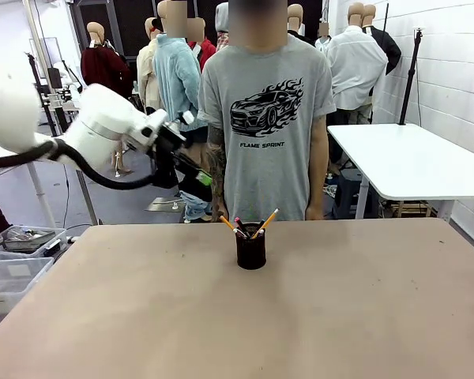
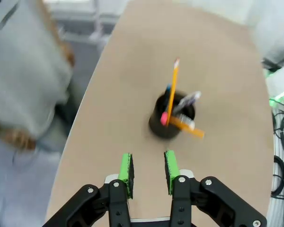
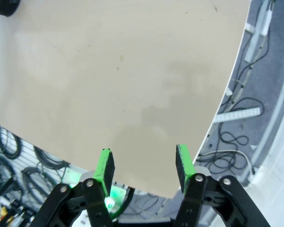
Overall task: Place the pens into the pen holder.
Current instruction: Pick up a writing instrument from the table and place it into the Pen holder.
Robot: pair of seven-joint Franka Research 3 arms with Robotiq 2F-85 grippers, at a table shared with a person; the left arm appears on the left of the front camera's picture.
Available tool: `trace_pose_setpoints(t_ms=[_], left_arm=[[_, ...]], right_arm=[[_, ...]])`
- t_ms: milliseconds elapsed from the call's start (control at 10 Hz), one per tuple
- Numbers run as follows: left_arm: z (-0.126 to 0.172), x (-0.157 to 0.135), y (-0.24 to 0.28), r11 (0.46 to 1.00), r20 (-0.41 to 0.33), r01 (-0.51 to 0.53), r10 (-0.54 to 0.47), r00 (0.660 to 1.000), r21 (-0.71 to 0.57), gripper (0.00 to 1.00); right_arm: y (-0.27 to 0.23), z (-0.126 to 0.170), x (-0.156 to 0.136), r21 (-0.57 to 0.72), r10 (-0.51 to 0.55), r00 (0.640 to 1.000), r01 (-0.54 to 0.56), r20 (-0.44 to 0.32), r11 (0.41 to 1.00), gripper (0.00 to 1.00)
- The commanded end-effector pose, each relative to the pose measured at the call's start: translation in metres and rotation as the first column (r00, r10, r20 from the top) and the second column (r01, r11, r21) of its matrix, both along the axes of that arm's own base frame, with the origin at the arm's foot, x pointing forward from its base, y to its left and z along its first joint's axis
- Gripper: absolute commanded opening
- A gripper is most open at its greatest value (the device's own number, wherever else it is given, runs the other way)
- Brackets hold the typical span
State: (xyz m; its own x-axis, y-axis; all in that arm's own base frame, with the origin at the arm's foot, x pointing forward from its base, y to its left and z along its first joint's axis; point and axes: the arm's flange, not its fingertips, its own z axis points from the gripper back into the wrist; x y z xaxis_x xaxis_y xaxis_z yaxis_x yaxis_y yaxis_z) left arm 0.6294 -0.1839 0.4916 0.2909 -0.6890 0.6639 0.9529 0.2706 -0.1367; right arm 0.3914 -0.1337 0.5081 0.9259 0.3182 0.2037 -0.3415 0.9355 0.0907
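Front view: standing near the table's far edge, at its middle, pen holder already carrying pens that are leaning out of its top; no pen lying loose on the visible surface, so likely nearing done. Left gripper hanging high just left of the holder.

Left wrist view: looking down on holder and pens with fingers parted, gripping nothing.

Right wrist view: right gripper hovering over a bare table edge, fingers apart, carrying nothing.

The person's grey T-shirt carries the words "FLAME SPRINT" in black capitals, printed just beneath a black drawing of a car trailing flames. No other lettering is legible.
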Motion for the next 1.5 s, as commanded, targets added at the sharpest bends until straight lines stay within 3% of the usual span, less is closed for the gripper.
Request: trace_pose_setpoints(t_ms=[0, 100, 400, 600, 800, 900, 1000, 1100, 1300, 1400], left_arm=[[0.002, -0.041, 0.032, 0.936, -0.178, -0.212, 0.268, 0.947, 0.280, 0.38], [0.006, -0.057, 0.056, 0.893, -0.176, -0.299, 0.371, 0.912, 0.338, 0.38], [0.004, -0.113, 0.139, 0.691, -0.213, -0.492, 0.670, 0.711, 0.530, 0.38], [-0.006, -0.155, 0.189, 0.513, -0.183, -0.629, 0.838, 0.513, 0.584, 0.42], [-0.025, -0.197, 0.235, 0.346, -0.142, -0.708, 0.932, 0.332, 0.615, 0.82], [-0.032, -0.210, 0.255, 0.301, -0.117, -0.744, 0.950, 0.290, 0.596, 1.00], [-0.038, -0.218, 0.274, 0.251, -0.085, -0.767, 0.964, 0.250, 0.591, 1.00], [-0.042, -0.225, 0.289, 0.202, -0.020, -0.767, 0.971, 0.240, 0.609, 1.00], [-0.040, -0.229, 0.294, 0.178, 0.156, -0.800, 0.934, 0.320, 0.574, 1.00], [-0.043, -0.229, 0.290, 0.179, 0.193, -0.837, 0.928, 0.318, 0.517, 1.00]], right_arm=[[0.001, -0.003, 0.000, -0.015, -0.001, 1.000, 0.001, 0.006, 1.000, 0.66], [0.001, -0.003, 0.000, -0.015, -0.001, 1.000, 0.001, 0.006, 1.000, 0.66], [0.001, -0.003, 0.000, -0.015, -0.001, 1.000, 0.001, 0.006, 1.000, 0.66], [0.001, -0.003, 0.000, -0.015, -0.001, 1.000, 0.001, 0.006, 1.000, 0.66], [0.001, -0.003, 0.000, -0.015, -0.001, 1.000, 0.001, 0.006, 1.000, 0.66], [0.001, -0.003, 0.000, -0.015, -0.001, 1.000, 0.001, 0.006, 1.000, 0.66], [0.001, -0.003, 0.000, -0.015, -0.001, 1.000, 0.001, 0.006, 1.000, 0.66], [0.001, -0.003, 0.000, -0.015, -0.001, 1.000, 0.001, 0.006, 1.000, 0.66], [0.001, -0.003, 0.000, -0.015, -0.001, 1.000, 0.001, 0.006, 1.000, 0.66], [0.001, -0.003, 0.000, -0.015, -0.001, 1.000, 0.001, 0.006, 1.000, 0.66]])
